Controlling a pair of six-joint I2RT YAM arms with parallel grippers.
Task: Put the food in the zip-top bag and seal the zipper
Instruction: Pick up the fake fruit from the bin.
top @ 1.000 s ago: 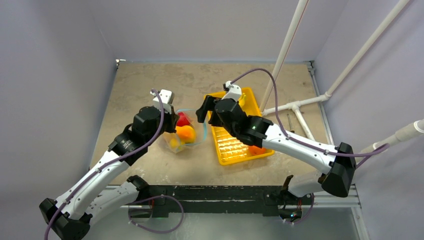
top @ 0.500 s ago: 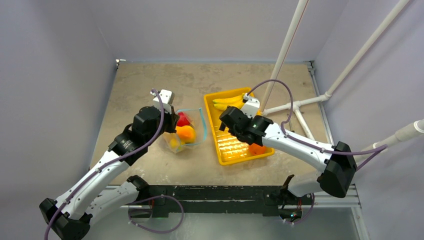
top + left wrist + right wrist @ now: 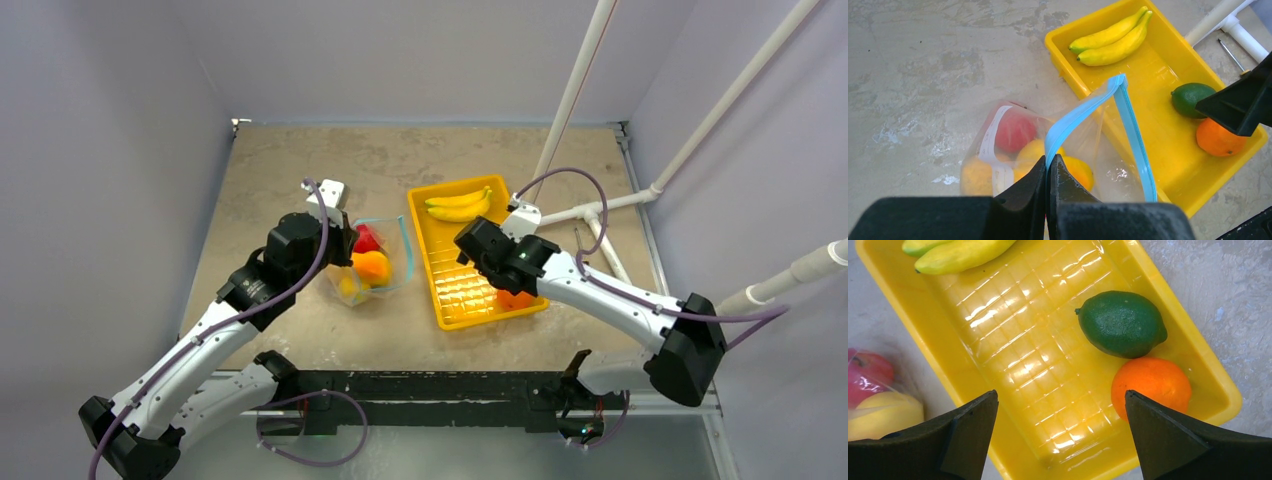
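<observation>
Left gripper (image 3: 1048,162): jaws pinched tight on the zipper (image 3: 1083,112), lifting one lip of the zip-top bag (image 3: 1108,165).
Right gripper (image 3: 1060,395): jaws spread wide, holding nothing, above the yellow tray (image 3: 908,335).
In bag: red fruit (image 3: 1015,131), yellow fruit (image 3: 1030,150).
In tray: lime (image 3: 1122,324), orange (image 3: 1150,381), bananas (image 3: 1110,40).
Writing: white label (image 3: 990,145) on the bag, unreadable.
Arms: left arm (image 3: 230,320) reaches over the bag, which lies just left of the tray; right arm (image 3: 600,295) bends over the tray, wrist facing down.

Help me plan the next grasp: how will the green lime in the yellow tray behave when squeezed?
The lime looks rounded with tapered ends, so it will probably roll or squirt sideways on the smooth tray. Its glossy, pebbled skin may slip under a pinch. The orange beside it could get nudged.
</observation>
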